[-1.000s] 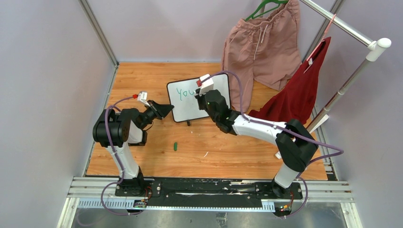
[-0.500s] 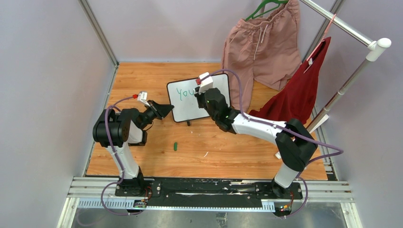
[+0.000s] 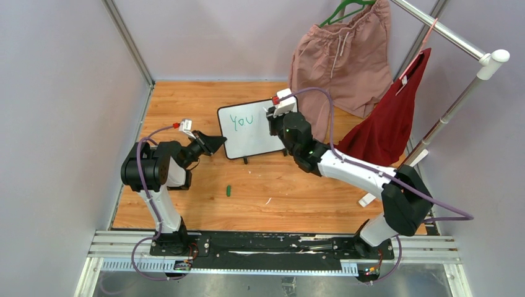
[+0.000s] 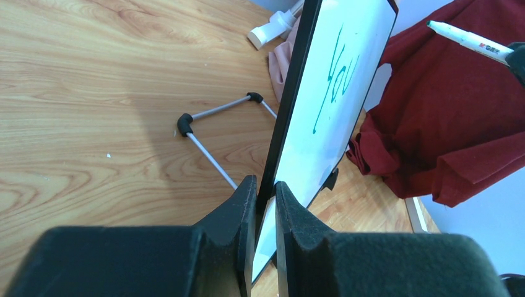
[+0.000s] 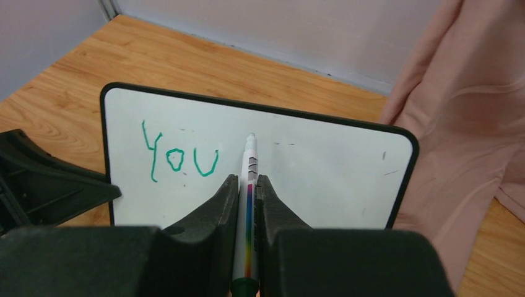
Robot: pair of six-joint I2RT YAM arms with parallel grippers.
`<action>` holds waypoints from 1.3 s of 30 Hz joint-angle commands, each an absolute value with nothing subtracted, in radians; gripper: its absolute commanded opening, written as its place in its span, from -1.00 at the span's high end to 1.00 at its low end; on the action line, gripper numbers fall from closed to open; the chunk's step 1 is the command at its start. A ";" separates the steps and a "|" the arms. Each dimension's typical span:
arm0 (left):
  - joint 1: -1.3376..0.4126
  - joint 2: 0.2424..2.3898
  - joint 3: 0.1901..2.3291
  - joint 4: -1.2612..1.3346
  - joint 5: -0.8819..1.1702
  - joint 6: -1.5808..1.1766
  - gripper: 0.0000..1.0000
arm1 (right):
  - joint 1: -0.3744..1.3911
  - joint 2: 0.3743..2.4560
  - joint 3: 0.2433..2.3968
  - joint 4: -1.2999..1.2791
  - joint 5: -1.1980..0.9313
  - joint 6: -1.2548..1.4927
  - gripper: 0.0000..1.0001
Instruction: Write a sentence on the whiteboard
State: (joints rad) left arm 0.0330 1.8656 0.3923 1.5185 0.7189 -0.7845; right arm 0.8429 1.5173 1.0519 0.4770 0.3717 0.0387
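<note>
The whiteboard (image 3: 260,141) stands tilted on the wooden table, black-framed, with the sentence's first green word "You" (image 3: 238,121) at its upper left. My left gripper (image 3: 218,143) is shut on the whiteboard's (image 4: 347,99) left edge, one finger on each face (image 4: 265,185). My right gripper (image 3: 273,119) hangs in front of the board's right half, shut on a white marker (image 5: 249,162) with a rainbow stripe. The marker tip points at the bare whiteboard (image 5: 328,176) just right of "You" (image 5: 179,159). In the left wrist view the marker (image 4: 464,40) looks a little off the surface.
A green marker cap (image 3: 228,190) lies on the table in front of the board. Pink shorts (image 3: 337,59) and a red cloth (image 3: 390,120) hang from a rack (image 3: 458,102) at the back right. The board's wire stand (image 4: 210,133) rests behind it.
My right arm has moved a little up and to the right with the marker, leaving the whole word "You" in view. The left gripper and the board have not moved.
</note>
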 commanded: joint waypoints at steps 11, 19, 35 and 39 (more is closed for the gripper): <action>0.034 1.876 0.382 1.557 0.701 -0.762 1.00 | 0.784 1.552 1.070 0.470 0.364 0.073 1.00; 0.034 1.878 0.382 1.557 0.701 -0.764 1.00 | 0.787 1.566 1.083 0.462 0.345 0.078 1.00; 0.034 1.878 0.383 1.557 0.701 -0.764 1.00 | 0.785 1.607 1.124 0.448 0.348 0.075 1.00; 0.034 1.878 0.383 1.558 0.701 -0.764 1.00 | 0.786 1.617 1.131 0.442 0.344 0.074 1.00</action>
